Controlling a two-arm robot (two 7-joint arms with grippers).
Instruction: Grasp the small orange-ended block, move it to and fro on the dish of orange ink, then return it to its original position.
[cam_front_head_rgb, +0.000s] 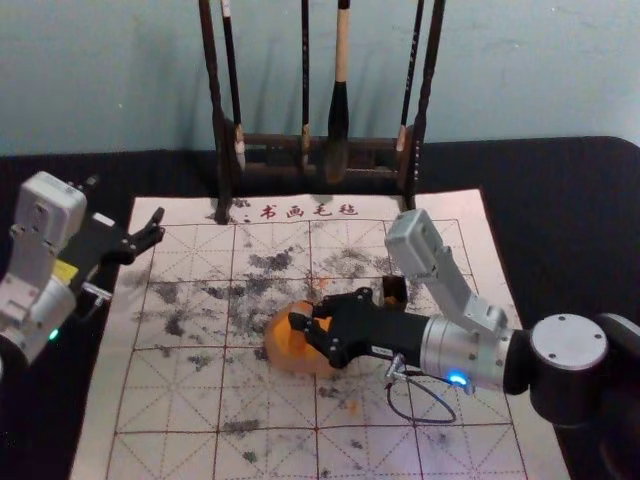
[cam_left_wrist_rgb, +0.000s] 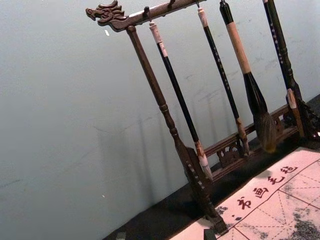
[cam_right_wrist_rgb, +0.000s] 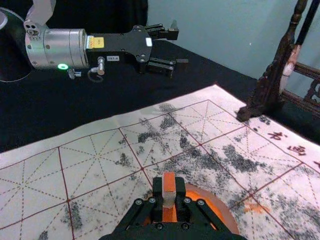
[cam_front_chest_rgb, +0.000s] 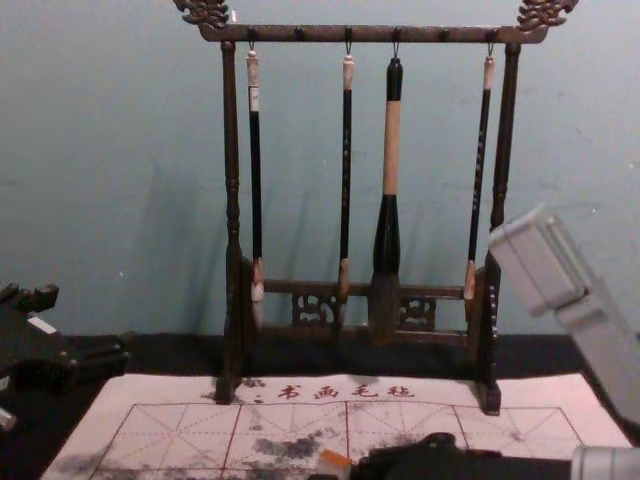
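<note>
Right gripper, fingers closed, reaches over the mat. Left gripper idles w/ fingers apart, far left. Below right gripper is ink dish; clenched over it, block. Grasp done; to-and-fro prob. underway, ink contact unclear; return to orig. pos. remains.

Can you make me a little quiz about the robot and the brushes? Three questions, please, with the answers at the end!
1. Which gripper holds the block: a) left, or b) right?
2. True or false: the left gripper is over the dish.
3. How many brushes hang on the rack?

Key: 1. b; 2. False, it is off to the left; 3. Four.
</note>
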